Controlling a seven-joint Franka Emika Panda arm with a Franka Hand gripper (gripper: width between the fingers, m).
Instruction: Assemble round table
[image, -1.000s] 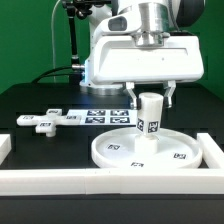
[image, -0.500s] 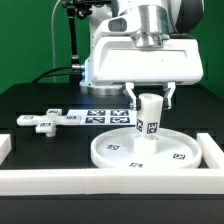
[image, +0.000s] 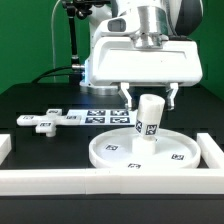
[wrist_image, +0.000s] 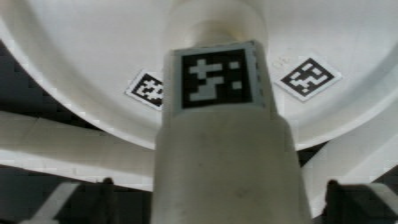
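We have the short white plastic cylinder leg (image: 149, 120) standing, slightly tilted, on the large rimmed white disc (image: 115, 150) by the counter's (image: 30, 100) front edge. The gripper (image: 149, 99) fingers are spread around it. The white cross-shaped foot piece (image: 45, 120) lies unattached toward the exterior view's left edge.

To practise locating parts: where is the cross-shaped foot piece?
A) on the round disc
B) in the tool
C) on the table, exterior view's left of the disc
C: the cross-shaped foot piece lies on the black table, apart from the disc.

Matt white plastic disc (image: 112, 152) and leg (image: 150, 118); black matt tabletop (image: 35, 98).
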